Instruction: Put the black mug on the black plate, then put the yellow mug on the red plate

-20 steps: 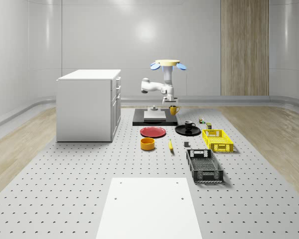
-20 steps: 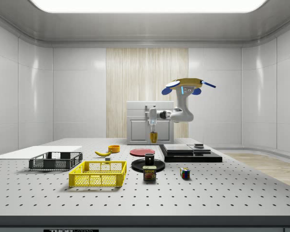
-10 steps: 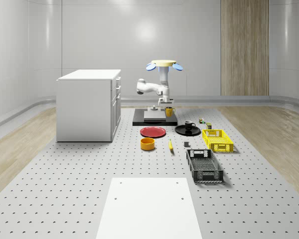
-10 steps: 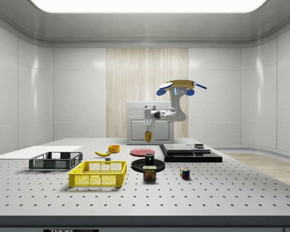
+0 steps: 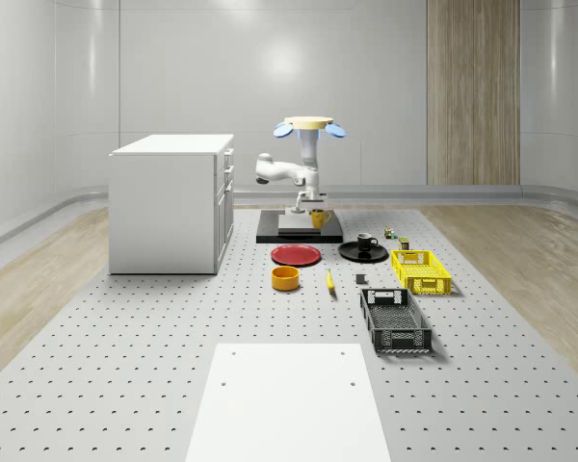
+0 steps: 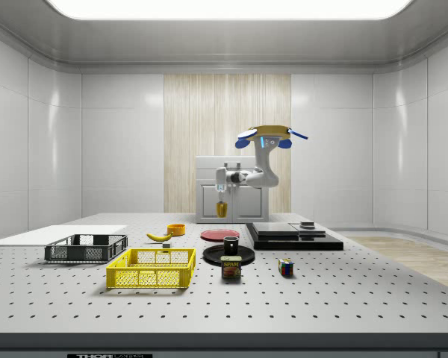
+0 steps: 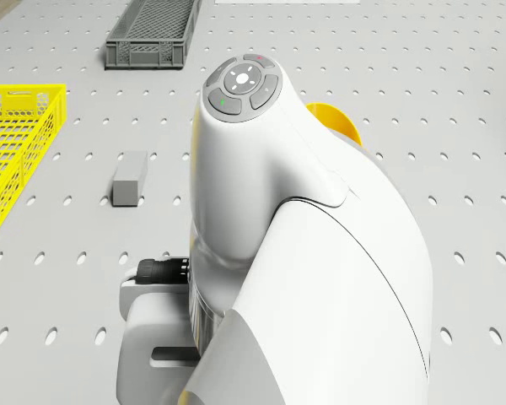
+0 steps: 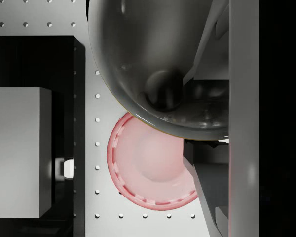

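Drone (image 5: 309,125) hovers; pincer (image 6: 221,200) pinching glossy yellow mug (image 6: 221,209) above round red plate (image 8: 150,170).

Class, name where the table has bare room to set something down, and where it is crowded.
Free: the stretch between the white cabinet and the red plate, and around the white mat. Crowded: the cluster of red plate, black plate, orange bowl, yellow basket and black crate.
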Robot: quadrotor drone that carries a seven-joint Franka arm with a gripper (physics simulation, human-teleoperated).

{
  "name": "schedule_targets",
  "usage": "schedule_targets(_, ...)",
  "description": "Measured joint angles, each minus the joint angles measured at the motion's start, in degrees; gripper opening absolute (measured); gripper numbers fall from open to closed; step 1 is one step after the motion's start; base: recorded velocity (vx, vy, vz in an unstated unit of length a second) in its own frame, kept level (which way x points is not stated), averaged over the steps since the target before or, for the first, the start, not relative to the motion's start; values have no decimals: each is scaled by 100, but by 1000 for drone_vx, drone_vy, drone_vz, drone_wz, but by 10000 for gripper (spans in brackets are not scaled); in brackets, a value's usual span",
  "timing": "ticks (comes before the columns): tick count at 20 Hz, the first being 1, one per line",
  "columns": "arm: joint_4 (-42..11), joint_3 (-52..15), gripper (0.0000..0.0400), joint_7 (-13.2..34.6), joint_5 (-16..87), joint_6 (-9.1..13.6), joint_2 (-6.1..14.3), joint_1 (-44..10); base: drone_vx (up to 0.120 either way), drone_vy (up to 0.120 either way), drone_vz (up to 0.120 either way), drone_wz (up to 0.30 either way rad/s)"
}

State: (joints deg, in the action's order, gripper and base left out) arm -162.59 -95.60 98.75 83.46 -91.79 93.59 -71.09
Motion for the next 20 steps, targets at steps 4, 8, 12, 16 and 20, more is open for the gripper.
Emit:
schedule_targets(4,0,0,100,0,0,0,0,0,0,-120,0,0)
schedule_targets(8,0,0,100,0,0,0,0,0,0,-120,0,0)
schedule_targets(12,0,0,100,0,0,0,0,0,0,-120,-120,0)
schedule_targets(16,0,0,100,0,0,0,0,0,0,-120,-120,0)
schedule_targets(20,0,0,100,0,0,0,1,0,0,-120,-50,0)
